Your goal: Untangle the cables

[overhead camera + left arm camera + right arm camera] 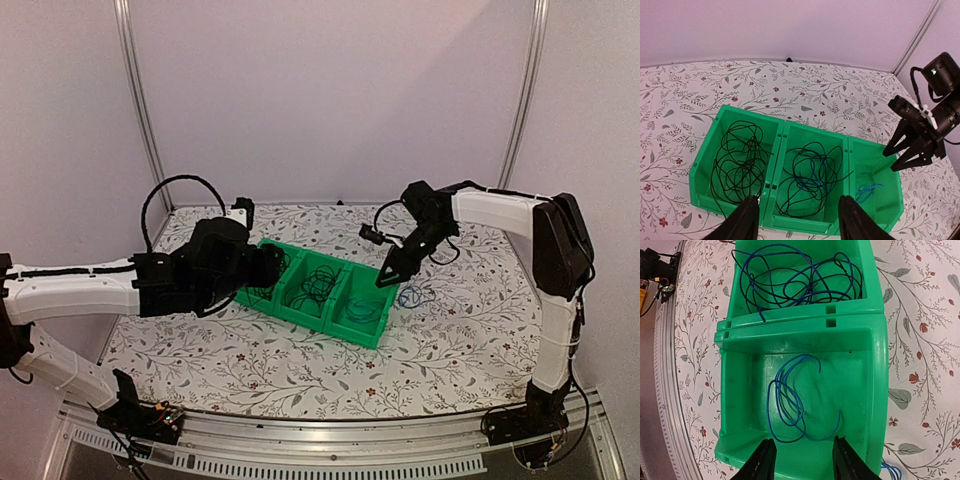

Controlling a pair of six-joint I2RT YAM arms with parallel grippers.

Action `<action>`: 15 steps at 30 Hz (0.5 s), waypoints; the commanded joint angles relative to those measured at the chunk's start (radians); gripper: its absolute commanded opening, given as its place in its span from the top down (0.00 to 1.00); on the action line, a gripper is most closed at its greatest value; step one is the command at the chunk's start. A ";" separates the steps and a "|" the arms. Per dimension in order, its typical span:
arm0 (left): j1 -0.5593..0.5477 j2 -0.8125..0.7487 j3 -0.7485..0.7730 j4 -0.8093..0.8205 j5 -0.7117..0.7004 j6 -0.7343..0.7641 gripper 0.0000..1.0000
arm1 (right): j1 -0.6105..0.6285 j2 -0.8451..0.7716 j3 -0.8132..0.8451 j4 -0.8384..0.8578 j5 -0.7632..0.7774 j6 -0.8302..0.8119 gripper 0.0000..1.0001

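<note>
Your right fingers [762,462] stand spread and empty, the blue cable [790,405] loose in the green bin [870,390] just beyond them; your left fingers [742,224] are spread too.

Three smooth, faintly glossy green plastic bins [777,160] sit on the matt, flower-printed covering of the desk [300,370]. The blue cable [788,405] and black cables [737,160] have slick sheathing. The left claw [799,215] and right claw [802,450] look like matt black plastic, and a dull metal rail [330,440] edges the desk.
</note>
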 commanded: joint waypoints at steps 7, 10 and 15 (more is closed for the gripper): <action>0.016 0.036 -0.006 0.048 0.024 -0.007 0.43 | -0.149 -0.230 -0.171 0.046 0.075 0.015 0.63; 0.019 0.050 0.004 0.052 0.038 0.000 0.43 | -0.178 -0.233 -0.222 0.057 0.113 0.015 0.63; 0.022 0.074 0.036 0.047 0.061 0.032 0.43 | -0.195 -0.253 -0.366 0.093 0.146 -0.126 0.62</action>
